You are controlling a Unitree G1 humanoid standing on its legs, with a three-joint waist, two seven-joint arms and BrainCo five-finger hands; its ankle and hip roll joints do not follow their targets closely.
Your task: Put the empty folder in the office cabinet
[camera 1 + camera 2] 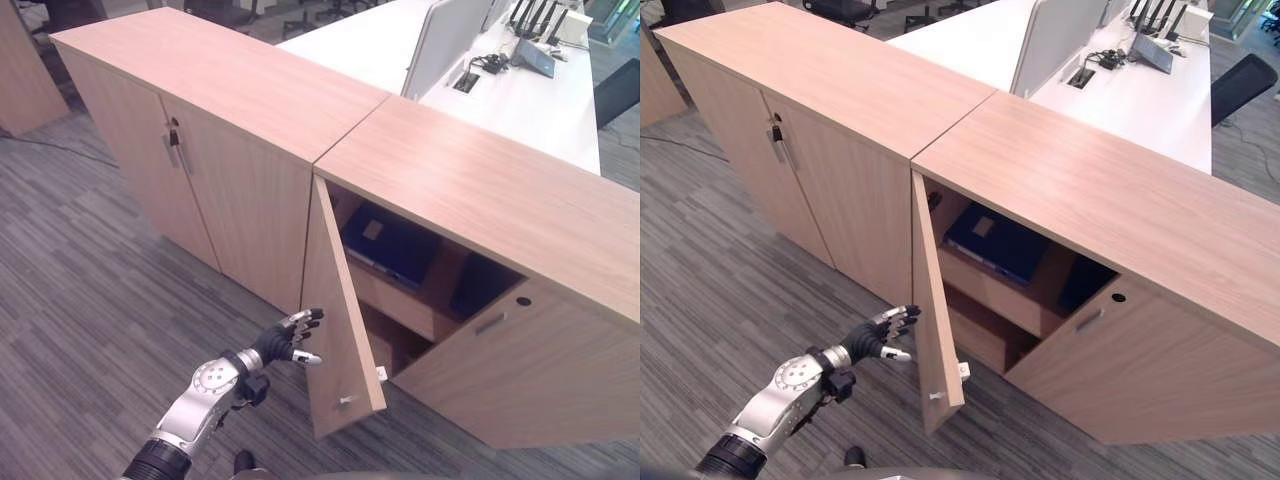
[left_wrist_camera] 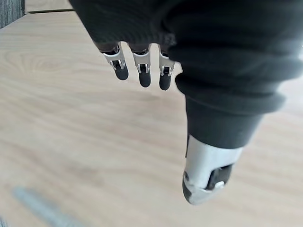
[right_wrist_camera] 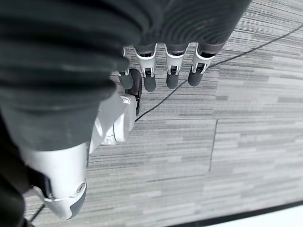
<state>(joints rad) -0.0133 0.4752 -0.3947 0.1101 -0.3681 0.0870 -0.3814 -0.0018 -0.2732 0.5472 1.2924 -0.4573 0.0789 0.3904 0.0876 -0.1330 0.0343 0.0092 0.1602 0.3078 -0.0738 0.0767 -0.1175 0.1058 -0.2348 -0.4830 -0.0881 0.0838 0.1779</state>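
Fingers on my left hand [image 1: 285, 340] are lying loosely spread, only lightly bent, and holding nothing; in the left wrist view the fingertips [image 2: 144, 78] are hanging free in front of pale wood, which I am judging to be the outer face of the open door [image 1: 340, 320]. From the head views, that hand is hovering just beside the door, on its outside, close to the free edge and above the small handle [image 1: 346, 401] near the bottom corner; I cannot tell whether any fingertip is actually touching the wood. My right hand [image 3: 156, 71] is hanging over the grey carpet [image 3: 246, 142], its fingers straight and relaxed, empty too. The folder [image 1: 392, 243], dark blue, is already lying flat on the upper shelf [image 1: 400, 300] inside the cabinet [image 1: 480, 190], with its long side running along the shelf. So the folder is sitting inward and to the right of my left hand, with the door standing between us. I am judging the placing as done and the closing of the door as what is remaining. The door is standing edge-on to me, swung wide out from the cabinet front, hinged on the side next to the neighbouring closed cabinet [image 1: 200, 130]. My left hand is clearly the nearer one, and it is already waiting on the side from which a push would swing the door shut.
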